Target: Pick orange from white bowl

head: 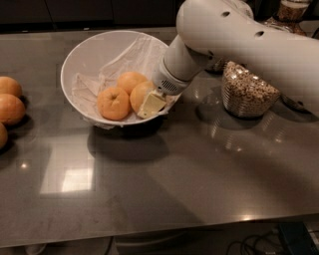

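The white bowl (84, 55) stands on the grey counter, lined with a crumpled white cloth or paper towel. Three round fruits lie in it. The orange (139, 94), pale yellow-orange, is on the right side of the bowl. A smaller, deeper-orange fruit (113, 103) with a stem dimple lies to its left, and another fruit (130, 79) lies behind. My gripper (150, 103) reaches down into the bowl from the right and sits against the front right of the orange, hiding part of it. The white arm (239, 40) crosses over the bowl's right rim.
A glass jar of cereal (244, 92) stands just right of the bowl, under the arm. Another jar (289, 12) is at the back right. Three more oranges (10, 107) lie at the counter's left edge. The counter's front edge runs along the bottom.
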